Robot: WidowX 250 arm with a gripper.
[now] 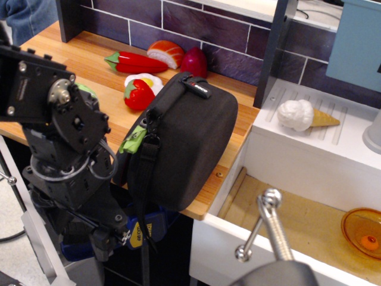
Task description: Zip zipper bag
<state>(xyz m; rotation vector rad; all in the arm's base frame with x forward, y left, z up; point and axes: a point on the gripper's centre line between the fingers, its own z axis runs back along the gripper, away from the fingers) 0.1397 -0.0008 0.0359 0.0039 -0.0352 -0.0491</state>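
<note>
The zipper bag (pixel 190 143) stands at frame centre on the counter (pixel 77 59), overhanging its near edge. Toy foods (pixel 149 65) lie behind it, upper left. The robot arm (pixel 59 137) fills the left; an ice cream cone (pixel 305 115) lies to the right.

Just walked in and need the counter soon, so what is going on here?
A robot arm is working at the left edge of a large black zipper bag standing on the wooden counter. Its tool is hidden, so a grip cannot be confirmed. Toy foods lie behind the bag, and a toy ice cream cone sits on the white unit.
</note>
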